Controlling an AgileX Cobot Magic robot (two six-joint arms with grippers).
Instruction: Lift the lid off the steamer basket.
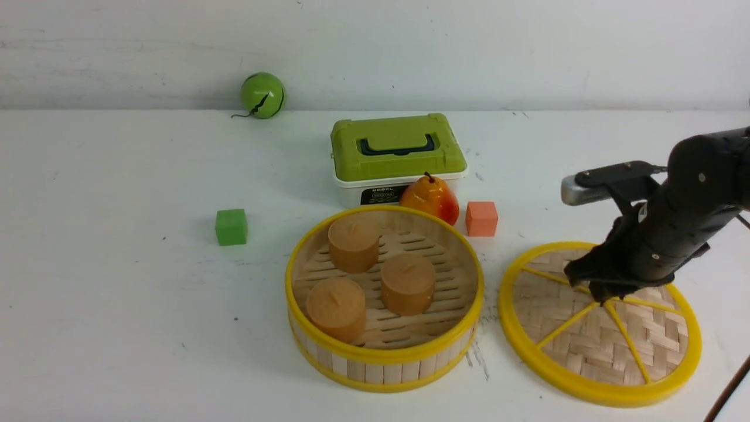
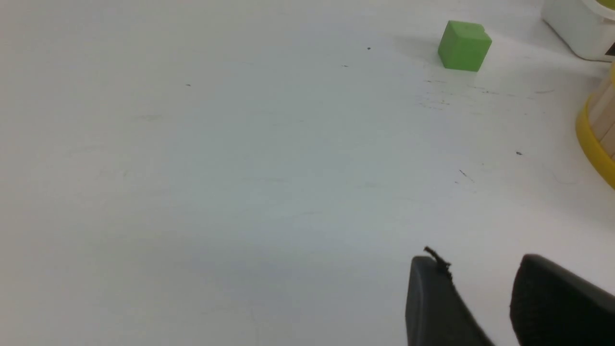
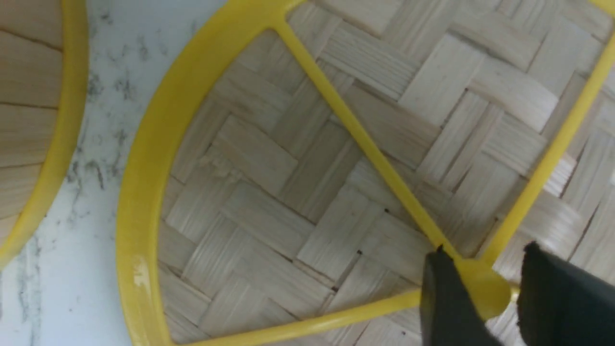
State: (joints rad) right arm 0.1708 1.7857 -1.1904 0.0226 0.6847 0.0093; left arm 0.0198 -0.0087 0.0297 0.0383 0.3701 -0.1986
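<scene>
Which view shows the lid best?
The front view: the lid lies flat beside the steamer basket, nearly all its rim visible. The right wrist view shows only part of its weave and spokes up close; the left wrist view shows none.

Right arm [image 1: 697, 217] matte black, small silver screws [image 1: 701, 177], grey-tipped bracket [image 1: 609, 174]; black fingers [image 3: 447, 302].

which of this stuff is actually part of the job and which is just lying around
Job: lid, steamer basket, right gripper.
Lying about: three tan cylinders in the basket, pear, green-topped white box, orange cube, green cube, green ball.
</scene>
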